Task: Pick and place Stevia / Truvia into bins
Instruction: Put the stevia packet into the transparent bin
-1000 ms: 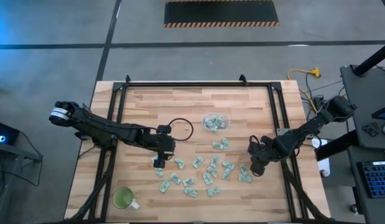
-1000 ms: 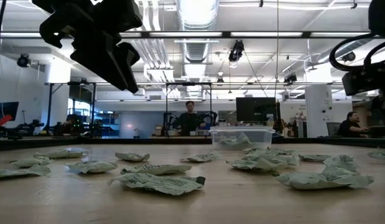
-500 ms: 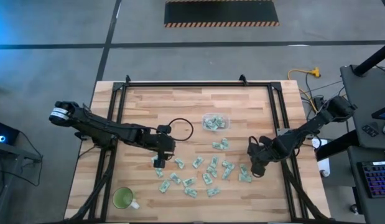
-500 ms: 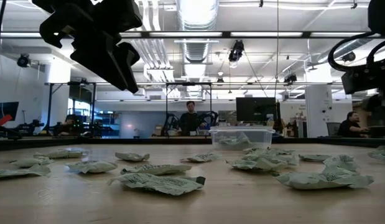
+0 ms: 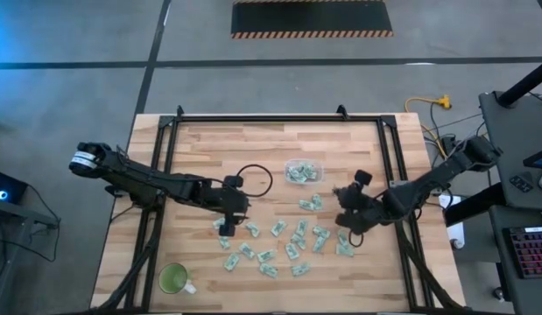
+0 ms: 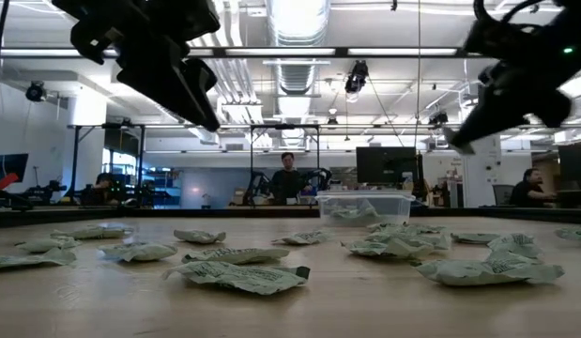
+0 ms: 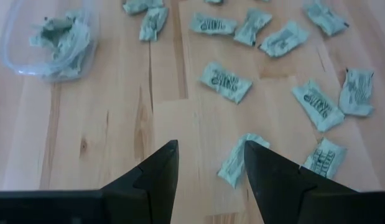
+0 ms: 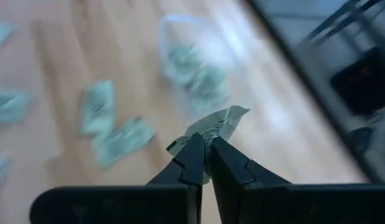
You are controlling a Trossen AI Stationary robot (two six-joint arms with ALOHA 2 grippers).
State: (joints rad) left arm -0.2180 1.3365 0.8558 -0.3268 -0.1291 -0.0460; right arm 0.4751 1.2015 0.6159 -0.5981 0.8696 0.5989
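— Where's your right gripper (image 8: 206,151) now?

— You've got it lifted above the right side of the table (image 5: 209,149), between the loose packets and the clear tub (image 5: 304,171). Its fingers are pressed together on one sachet (image 8: 212,127), which sticks out past the tips.

— And the left?

— Your left gripper (image 7: 209,167) hangs over the left end of the scatter, fingers spread with nothing between them. A packet (image 7: 241,160) lies on the wood just beyond the tips.

— Where are the rest of the Stevia sachets (image 5: 278,229)?

— Spread across the near middle of the table, most lying apart from each other, a couple just beside the tub. The tub itself sits near the table's centre with several sachets inside.

— Any room at the edges?

— You have bare wood along the far edge and the left side. A green cup (image 5: 173,279) stands at the near left corner, well apart from the packets. The black loop left of the tub is your left gripper's cable.
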